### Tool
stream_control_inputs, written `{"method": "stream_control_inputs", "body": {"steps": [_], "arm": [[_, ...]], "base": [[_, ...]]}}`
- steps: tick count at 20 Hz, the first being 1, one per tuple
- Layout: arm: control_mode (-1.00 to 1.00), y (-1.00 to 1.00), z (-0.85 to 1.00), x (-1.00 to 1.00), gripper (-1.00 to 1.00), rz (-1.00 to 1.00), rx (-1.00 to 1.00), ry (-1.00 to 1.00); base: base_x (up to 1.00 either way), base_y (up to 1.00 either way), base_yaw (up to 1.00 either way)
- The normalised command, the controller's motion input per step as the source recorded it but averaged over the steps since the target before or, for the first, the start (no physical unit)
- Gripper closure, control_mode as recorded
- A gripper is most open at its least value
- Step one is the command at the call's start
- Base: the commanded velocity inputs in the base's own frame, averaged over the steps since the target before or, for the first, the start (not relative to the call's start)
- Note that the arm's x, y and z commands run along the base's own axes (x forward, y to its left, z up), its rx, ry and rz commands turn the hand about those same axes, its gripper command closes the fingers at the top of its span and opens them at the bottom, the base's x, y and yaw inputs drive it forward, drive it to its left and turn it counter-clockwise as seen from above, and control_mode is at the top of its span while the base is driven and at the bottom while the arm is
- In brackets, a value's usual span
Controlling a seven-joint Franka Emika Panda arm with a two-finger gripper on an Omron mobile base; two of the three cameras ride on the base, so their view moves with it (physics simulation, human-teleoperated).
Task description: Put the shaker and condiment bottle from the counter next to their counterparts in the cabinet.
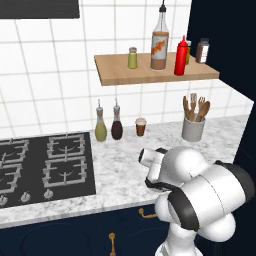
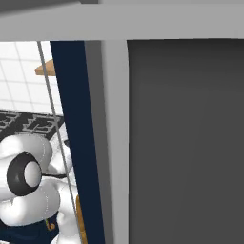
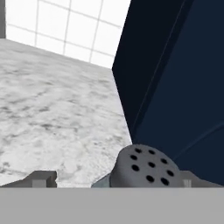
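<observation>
The shaker (image 3: 146, 168) shows its dark grey holed cap low in the hand view, standing on the marble counter (image 3: 52, 113) close to a dark navy panel. My gripper (image 3: 114, 180) is open, with one fingertip on either side of the cap, which sits nearer the right one. On the wooden cabinet shelf (image 1: 115, 75) the red condiment bottle (image 1: 181, 56) stands upright just right of the tall orange-brown bottle (image 1: 160, 42). The yellow-green shaker (image 1: 132, 58) is left of them. In the left base view the arm's own bulk hides the gripper.
A brown jar (image 1: 202, 50) stands at the shelf's right end. On the counter (image 1: 120, 170) by the wall are two cruets (image 1: 109, 125), a small brown cup (image 1: 140, 126) and a utensil holder (image 1: 193, 122). The black hob (image 1: 45, 165) lies left; a navy panel (image 2: 78, 143) rises at the right.
</observation>
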Motion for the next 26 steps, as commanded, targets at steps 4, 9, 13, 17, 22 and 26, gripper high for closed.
{"method": "stream_control_inputs", "body": {"steps": [4,9,13,17,22,26], "arm": [[-1.0,-0.03,-0.92,0.0,-1.0,0.0,-0.04,0.03],[-1.0,0.01,-0.21,0.0,1.0,0.0,-0.02,0.04],[-1.0,0.02,0.27,0.0,1.0,0.0,0.01,0.05],[-1.0,0.01,0.95,-0.24,1.0,0.0,0.09,-0.01],[-1.0,0.23,1.0,-0.22,1.0,0.06,0.07,-0.05],[-1.0,0.33,0.99,-0.03,1.0,0.19,0.0,0.02]], "base": [[0.0,0.0,0.0],[0.0,0.0,0.0],[0.0,0.0,0.0],[0.0,0.0,0.0],[0.0,0.0,0.0],[0.0,0.0,0.0]]}}
